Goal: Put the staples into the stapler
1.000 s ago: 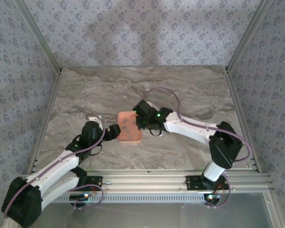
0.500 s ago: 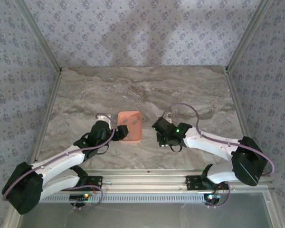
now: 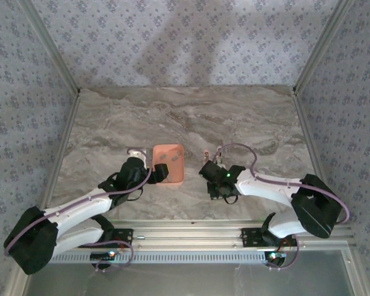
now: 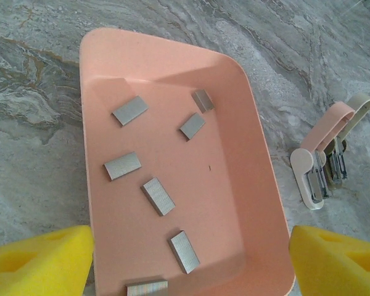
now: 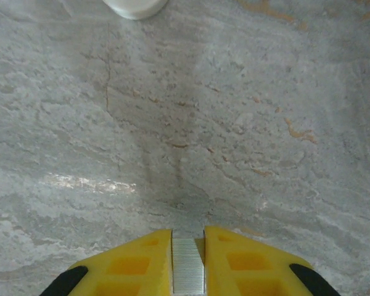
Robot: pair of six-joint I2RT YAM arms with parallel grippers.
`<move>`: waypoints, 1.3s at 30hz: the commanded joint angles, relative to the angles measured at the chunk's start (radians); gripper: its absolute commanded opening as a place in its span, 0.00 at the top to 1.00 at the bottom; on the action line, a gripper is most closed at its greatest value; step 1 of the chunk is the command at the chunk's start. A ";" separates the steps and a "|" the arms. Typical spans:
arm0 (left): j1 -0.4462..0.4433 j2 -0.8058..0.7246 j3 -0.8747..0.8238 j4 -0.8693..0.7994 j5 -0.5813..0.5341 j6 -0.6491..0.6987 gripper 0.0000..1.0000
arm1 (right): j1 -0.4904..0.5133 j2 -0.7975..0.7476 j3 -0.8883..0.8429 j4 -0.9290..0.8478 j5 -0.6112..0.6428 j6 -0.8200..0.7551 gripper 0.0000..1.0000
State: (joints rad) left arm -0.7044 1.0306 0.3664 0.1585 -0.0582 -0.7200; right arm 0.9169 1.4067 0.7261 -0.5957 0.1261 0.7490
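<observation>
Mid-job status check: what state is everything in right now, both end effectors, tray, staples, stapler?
Left end effector: open, empty, above the tray.
Right end effector: shut on a staple strip, above bare table.
Tray: upright, holding loose staples.
Loose staples: lying flat, scattered, apart.
Stapler: swung open, lying beside the tray, not touching it.

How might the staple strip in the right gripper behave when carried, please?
The staple strip looks thin and flat, so probably light and stiff, though it might snap if bent. Its smooth metal could slip from the right gripper.
</observation>
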 commanded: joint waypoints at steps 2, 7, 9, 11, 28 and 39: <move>-0.013 0.002 0.025 0.021 -0.025 0.001 0.17 | 0.006 0.023 -0.009 -0.030 -0.030 0.019 0.81; -0.013 0.002 0.022 0.024 -0.029 0.003 0.17 | 0.006 0.042 -0.009 -0.036 -0.042 0.018 0.80; -0.013 0.002 0.021 0.024 -0.028 0.003 0.17 | 0.005 0.047 -0.006 -0.042 -0.044 0.018 0.78; -0.013 0.000 0.020 0.024 -0.028 0.003 0.17 | 0.005 0.048 -0.002 -0.052 -0.045 0.016 0.76; -0.016 -0.018 0.023 0.014 -0.030 0.012 0.17 | -0.084 -0.005 0.149 -0.282 -0.145 -0.002 0.64; -0.017 -0.017 0.027 0.015 -0.029 0.012 0.17 | -0.122 0.062 0.111 -0.209 -0.184 -0.009 0.64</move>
State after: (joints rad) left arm -0.7147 1.0283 0.3664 0.1608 -0.0761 -0.7193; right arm 0.7952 1.4479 0.8448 -0.8040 -0.0429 0.7475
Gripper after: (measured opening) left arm 0.827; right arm 0.361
